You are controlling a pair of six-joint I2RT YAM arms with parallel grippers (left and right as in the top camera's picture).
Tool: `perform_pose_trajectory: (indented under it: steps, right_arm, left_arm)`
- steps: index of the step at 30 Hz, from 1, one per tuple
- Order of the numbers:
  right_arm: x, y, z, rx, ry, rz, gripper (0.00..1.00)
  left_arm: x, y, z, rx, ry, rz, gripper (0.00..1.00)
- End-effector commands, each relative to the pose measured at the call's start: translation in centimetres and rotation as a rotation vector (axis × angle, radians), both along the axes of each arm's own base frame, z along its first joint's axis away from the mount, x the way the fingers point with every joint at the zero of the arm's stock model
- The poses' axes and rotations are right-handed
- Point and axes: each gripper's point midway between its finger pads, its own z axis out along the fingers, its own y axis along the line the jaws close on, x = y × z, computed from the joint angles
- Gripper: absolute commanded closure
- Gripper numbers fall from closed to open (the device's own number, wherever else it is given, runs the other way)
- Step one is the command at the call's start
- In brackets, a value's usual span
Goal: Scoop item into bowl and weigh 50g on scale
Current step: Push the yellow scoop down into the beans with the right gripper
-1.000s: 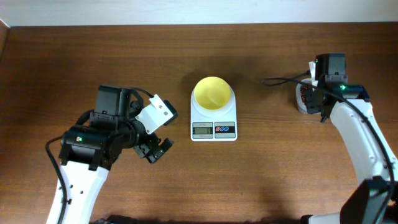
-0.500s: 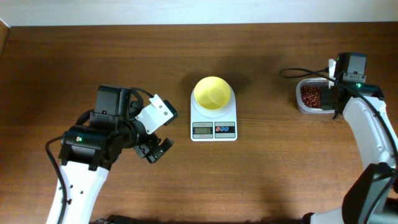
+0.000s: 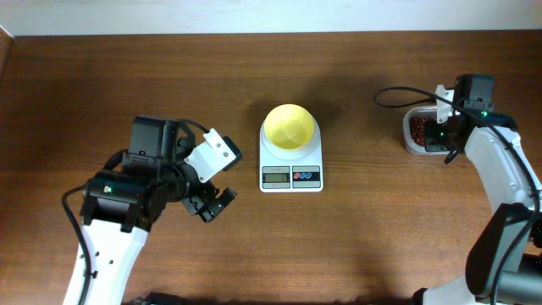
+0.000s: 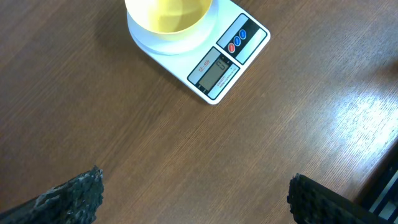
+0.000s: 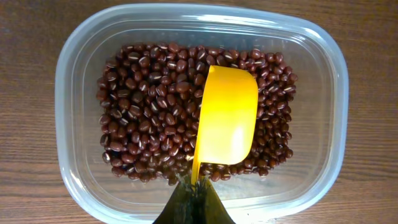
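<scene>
The item, dark red-brown beans (image 5: 152, 106), fills a clear plastic tub (image 5: 74, 68) at the table's right side (image 3: 417, 129). My right gripper (image 5: 196, 194) is shut on the thin handle of a yellow scoop (image 5: 227, 115), whose cup rests on the beans right of the tub's middle. In the overhead view the right gripper (image 3: 439, 135) covers the tub's right part. The pale-yellow bowl (image 3: 289, 127) stands on the white scale (image 3: 291, 176) at mid-table and looks empty (image 4: 168, 15). My left gripper (image 3: 213, 206) hovers open left of the scale (image 4: 230, 59), nothing between its fingertips (image 4: 81, 194).
A black cable (image 3: 398, 91) loops over the table behind the tub. Bare brown wood lies between the scale and the tub. The table's far edge runs along the top of the overhead view.
The right arm swung right off the tub, then came back a little left over the tub's right part. The left arm, bowl and scale have not moved.
</scene>
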Motion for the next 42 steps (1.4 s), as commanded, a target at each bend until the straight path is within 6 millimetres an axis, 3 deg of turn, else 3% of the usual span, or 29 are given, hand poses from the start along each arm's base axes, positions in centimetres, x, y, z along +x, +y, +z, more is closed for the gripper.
perform_pose_trajectory:
  steps: [1,8,13,26,37,40,42]
  right_arm:
    - [0.5,0.6,0.0,0.103,-0.023,-0.032,0.96]
    - [-0.2,-0.7,-0.9,0.306,-0.026,-0.155,0.96]
    - [-0.5,1.8,-0.5,0.463,-0.019,-0.109,0.96]
    - [-1.0,1.5,-2.1,0.523,0.033,-0.214,0.96]
    - [-1.8,0.9,-0.8,0.738,0.007,-0.273,0.96]
    - [-1.7,1.6,-0.1,0.823,-0.006,-0.267,0.96]
    - [-1.7,1.5,-0.5,0.832,0.006,-0.293,0.96]
  left_arm:
    - [0.3,0.2,0.5,0.005,-0.021,-0.008,0.01]
    - [0.3,0.2,0.5,0.005,-0.021,-0.007,0.01]
    - [0.3,0.2,0.5,0.005,-0.021,-0.007,0.01]
    - [0.3,0.2,0.5,0.005,-0.021,-0.007,0.01]
    - [0.3,0.2,0.5,0.005,-0.021,-0.007,0.01]
    - [0.3,0.2,0.5,0.005,-0.021,-0.007,0.01]
    - [0.3,0.2,0.5,0.005,-0.021,-0.008,0.01]
